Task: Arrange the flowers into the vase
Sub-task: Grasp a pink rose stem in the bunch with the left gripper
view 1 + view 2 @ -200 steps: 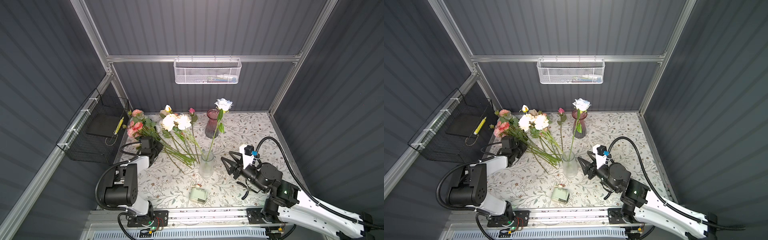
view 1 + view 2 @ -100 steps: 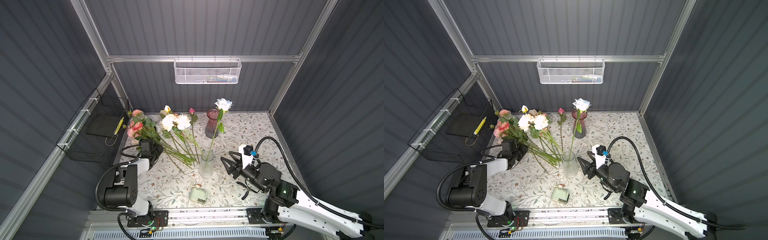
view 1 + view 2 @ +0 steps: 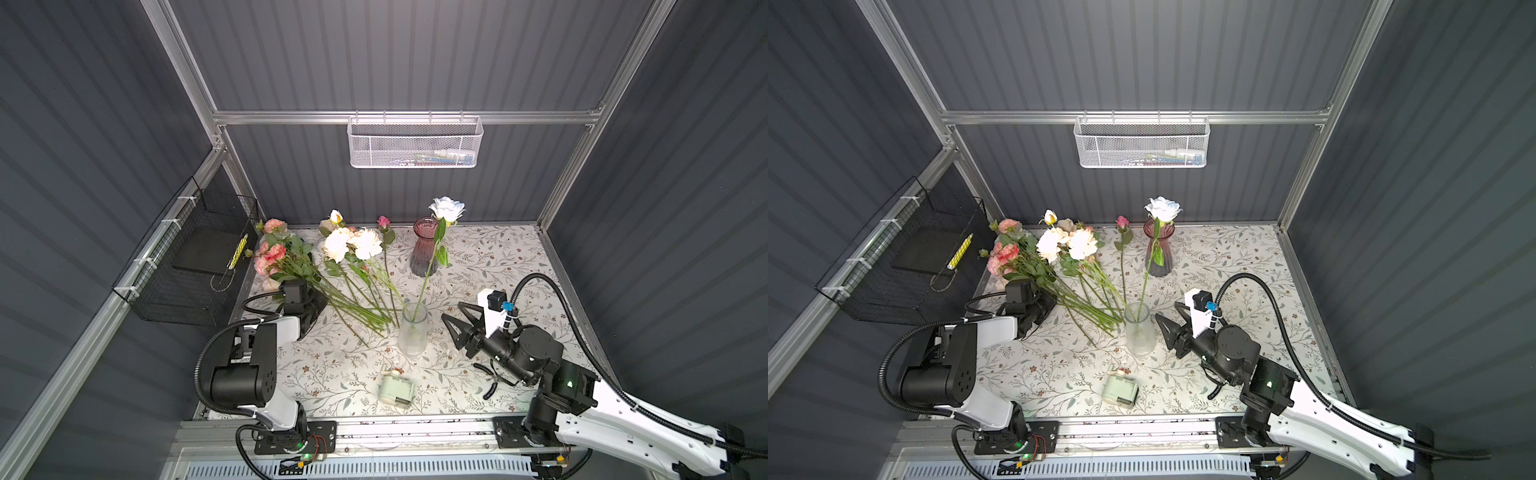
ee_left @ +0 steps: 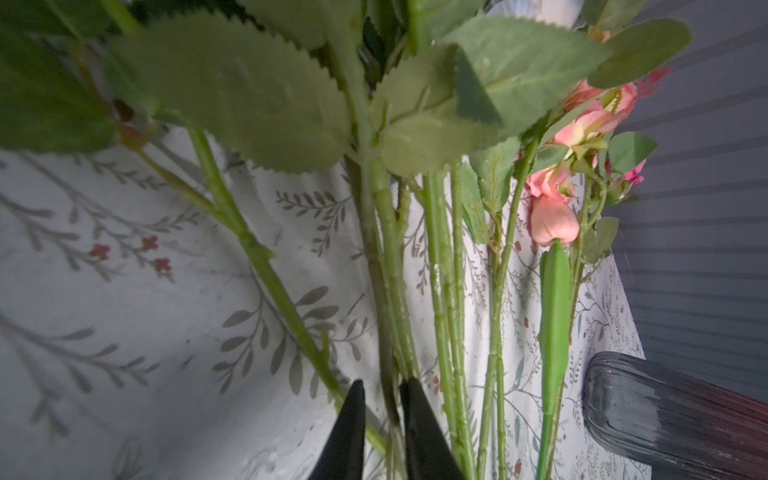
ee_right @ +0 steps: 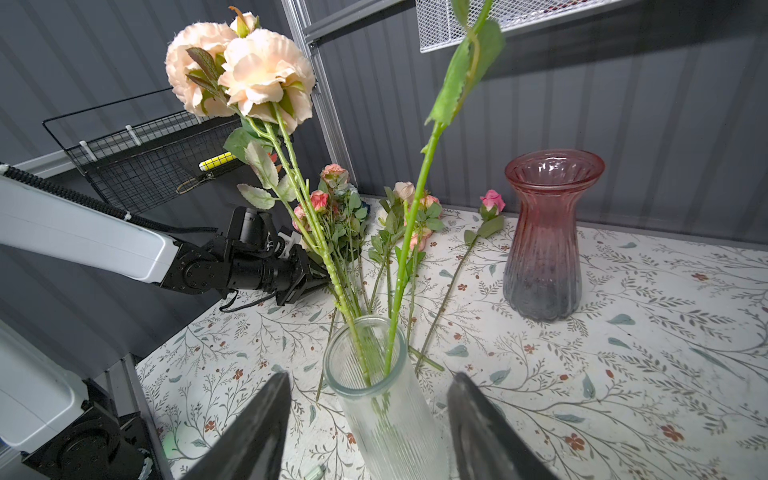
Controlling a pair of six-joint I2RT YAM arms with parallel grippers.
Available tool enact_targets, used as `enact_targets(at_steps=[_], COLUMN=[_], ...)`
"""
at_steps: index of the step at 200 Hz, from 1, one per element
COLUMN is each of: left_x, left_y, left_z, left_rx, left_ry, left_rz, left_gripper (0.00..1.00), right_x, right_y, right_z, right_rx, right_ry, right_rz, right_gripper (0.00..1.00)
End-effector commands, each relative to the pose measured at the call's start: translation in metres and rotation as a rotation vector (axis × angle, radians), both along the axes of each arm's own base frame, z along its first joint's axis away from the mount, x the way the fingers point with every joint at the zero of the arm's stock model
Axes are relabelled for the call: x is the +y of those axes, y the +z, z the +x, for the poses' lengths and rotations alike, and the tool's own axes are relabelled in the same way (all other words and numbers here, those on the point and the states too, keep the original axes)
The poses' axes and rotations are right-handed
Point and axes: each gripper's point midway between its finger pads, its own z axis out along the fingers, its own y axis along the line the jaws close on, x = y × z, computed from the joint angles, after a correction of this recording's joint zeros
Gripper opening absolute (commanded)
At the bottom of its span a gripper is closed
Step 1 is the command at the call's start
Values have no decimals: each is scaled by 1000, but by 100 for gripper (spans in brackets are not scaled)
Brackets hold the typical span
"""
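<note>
Standing just below the middle of both top views, the clear vase [image 3: 412, 338] [image 3: 1140, 338] is holding the white rose [image 3: 446, 208], whose long stem is leaning up toward the back wall. In the right wrist view the stems of the peach peonies [image 5: 249, 75] are also running down into its mouth. The other flowers [image 3: 368, 311] are lying on the table [image 3: 498, 257] left of centre. The pink roses [image 3: 270, 253] are resting by the table's left edge, and a single pink rosebud [image 3: 383, 221] is lying near the pink vase [image 3: 424, 249] at the back.

The left gripper [image 3: 318, 307] is reaching in among the stems, left of the clear vase. In the left wrist view its black fingertips [image 4: 353, 419] are standing a narrow gap apart with one green stem [image 4: 386, 374] running between them. The pictures are not showing whether they are pinching it. The right gripper [image 3: 451, 310] is hovering just right of the clear vase, jaws spread wide and gripping nothing. In the right wrist view its fingers [image 5: 257, 428] are flanking the vase's neck without touching it.

Against a second ago, the left gripper is sitting a shade lower. The right gripper, the clear vase, the white rose and the lying flowers are keeping their places.
</note>
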Motion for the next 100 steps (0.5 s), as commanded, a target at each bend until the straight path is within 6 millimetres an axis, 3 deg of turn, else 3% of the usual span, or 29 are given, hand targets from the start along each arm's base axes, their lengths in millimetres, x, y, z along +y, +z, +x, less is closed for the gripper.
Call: enact_targets(at_steps=[1, 75, 100], left_x=[5, 6, 6], left_y=[-2, 0, 1], left_z=[3, 18, 24], left_rx=[0, -27, -38], left_ry=[8, 14, 17], left_rz=[24, 27, 25], left_gripper=[20, 23, 13], right_x=[-2, 2, 2], right_y=[-1, -5, -7], right_z=[0, 1, 1], right_rx=[-3, 9, 13], right_ry=[-11, -7, -4], right_rz=[-3, -13, -15], right_gripper=[63, 63, 62])
